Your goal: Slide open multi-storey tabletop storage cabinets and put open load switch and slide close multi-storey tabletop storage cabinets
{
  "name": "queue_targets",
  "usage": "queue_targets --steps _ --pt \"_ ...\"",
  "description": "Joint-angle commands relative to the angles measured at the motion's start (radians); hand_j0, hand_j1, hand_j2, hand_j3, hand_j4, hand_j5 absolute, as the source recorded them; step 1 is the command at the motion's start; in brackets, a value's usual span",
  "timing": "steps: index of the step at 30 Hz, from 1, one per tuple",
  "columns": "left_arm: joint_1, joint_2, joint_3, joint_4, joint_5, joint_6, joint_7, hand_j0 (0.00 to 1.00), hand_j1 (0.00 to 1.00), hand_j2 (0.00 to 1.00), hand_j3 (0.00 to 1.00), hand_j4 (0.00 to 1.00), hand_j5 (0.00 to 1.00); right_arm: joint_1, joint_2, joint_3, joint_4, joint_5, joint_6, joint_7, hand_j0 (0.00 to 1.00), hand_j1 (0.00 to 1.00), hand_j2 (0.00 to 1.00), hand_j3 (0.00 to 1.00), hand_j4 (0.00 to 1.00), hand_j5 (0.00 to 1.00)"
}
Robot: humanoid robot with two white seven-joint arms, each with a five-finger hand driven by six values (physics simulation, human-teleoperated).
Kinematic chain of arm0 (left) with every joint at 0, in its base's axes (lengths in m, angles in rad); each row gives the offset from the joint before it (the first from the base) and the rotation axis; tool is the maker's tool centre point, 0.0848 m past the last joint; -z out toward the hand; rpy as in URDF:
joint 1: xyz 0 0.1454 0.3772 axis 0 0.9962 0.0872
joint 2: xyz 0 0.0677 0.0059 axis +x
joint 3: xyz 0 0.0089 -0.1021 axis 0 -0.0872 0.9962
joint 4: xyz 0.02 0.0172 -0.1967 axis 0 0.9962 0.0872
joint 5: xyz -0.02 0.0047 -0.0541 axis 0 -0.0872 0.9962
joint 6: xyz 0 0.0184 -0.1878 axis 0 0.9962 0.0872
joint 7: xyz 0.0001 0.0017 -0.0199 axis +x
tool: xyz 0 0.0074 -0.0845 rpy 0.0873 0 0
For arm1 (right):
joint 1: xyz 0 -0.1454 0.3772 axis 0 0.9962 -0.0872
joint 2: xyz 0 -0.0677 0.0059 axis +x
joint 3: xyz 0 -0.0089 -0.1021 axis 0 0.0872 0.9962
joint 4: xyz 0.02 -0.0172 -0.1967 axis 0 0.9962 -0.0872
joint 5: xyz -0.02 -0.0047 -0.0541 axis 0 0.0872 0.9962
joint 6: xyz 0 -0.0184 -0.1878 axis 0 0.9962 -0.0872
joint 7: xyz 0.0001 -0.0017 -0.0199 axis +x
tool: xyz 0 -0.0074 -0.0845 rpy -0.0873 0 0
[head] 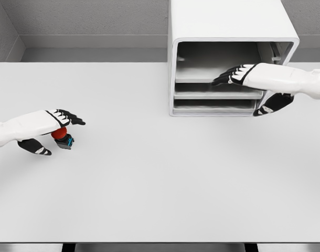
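The left hand (44, 128) curls its fingers over the small red-knobbed load switch (62, 137) on the white tabletop (160, 184) to lift it, while the right hand (254, 79), fingers extended and empty, reaches into the white multi-storey storage cabinet (228, 31) at its drawers

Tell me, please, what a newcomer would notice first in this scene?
The white cabinet at the table's far edge, with the right hand reaching into its open front. At the left, the left hand sits over a small red switch.
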Motion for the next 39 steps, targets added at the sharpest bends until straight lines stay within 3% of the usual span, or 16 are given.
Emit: queue_targets --steps 1,9,11,16,21,24,30,39 --pt "0.0 0.0 0.0 0.001 0.005 0.003 0.0 1.0 1.0 1.0 1.0 1.0 1.0 0.0 -0.001 0.0 0.0 -0.005 0.04 0.003 1.0 1.0 1.0 1.0 1.0 1.0" --pt "-0.005 -0.002 0.0 0.001 0.004 0.003 0.0 0.94 0.94 0.94 0.94 0.94 0.94 -0.014 0.001 0.0 0.028 -0.004 0.063 0.007 1.0 1.0 1.0 1.0 1.0 1.0" --pt "-0.005 -0.002 0.0 0.001 0.008 0.003 0.0 0.87 0.87 0.87 0.87 0.87 0.87 -0.017 0.039 0.001 0.044 0.002 0.069 0.01 1.0 1.0 1.0 1.0 1.0 1.0" --pt "-0.005 0.003 0.0 0.001 0.01 0.003 0.0 0.77 0.77 0.77 0.77 0.77 0.77 -0.017 0.062 0.006 0.066 0.007 0.07 0.012 1.0 1.0 1.0 1.0 1.0 1.0" --pt "-0.003 0.007 -0.002 -0.001 0.011 0.003 0.0 0.54 0.54 0.54 0.54 0.54 0.54 -0.017 0.065 0.007 0.084 0.008 0.07 0.012 1.0 1.0 1.0 1.0 1.0 1.0" --pt "-0.003 0.01 -0.025 -0.001 0.014 0.003 0.0 0.46 0.46 0.46 0.46 0.46 0.46 -0.017 0.085 0.007 0.089 0.03 0.09 0.012 1.0 1.0 1.0 1.0 1.0 1.0" --pt "-0.002 0.012 -0.018 -0.016 0.051 0.003 0.0 0.45 0.45 0.45 0.45 0.45 0.45 -0.017 0.116 0.009 0.09 0.038 0.105 0.018 1.0 1.0 1.0 1.0 1.0 1.0" --pt "-0.008 0.092 -0.008 -0.141 0.18 0.003 0.0 0.44 0.44 0.44 0.44 0.44 0.44 -0.028 0.15 0.009 0.176 0.08 0.115 0.02 1.0 1.0 1.0 1.0 1.0 1.0"
